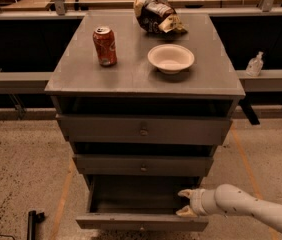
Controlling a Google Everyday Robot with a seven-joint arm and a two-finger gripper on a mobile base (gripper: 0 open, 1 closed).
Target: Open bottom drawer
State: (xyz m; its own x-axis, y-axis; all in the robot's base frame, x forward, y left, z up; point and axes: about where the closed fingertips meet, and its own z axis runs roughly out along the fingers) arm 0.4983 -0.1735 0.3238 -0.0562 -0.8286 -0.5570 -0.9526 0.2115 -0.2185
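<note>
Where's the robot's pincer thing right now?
In the camera view the pincer is low on the right, fingers apart. It reaches into the right end of the pulled-out bottom drawer, just behind its front panel, below the middle drawer.

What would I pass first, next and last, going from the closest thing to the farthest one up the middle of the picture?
Open bottom drawer, with the open pincer reaching into its right end → middle drawer → top drawer → white bowl → crumpled bag.
</note>
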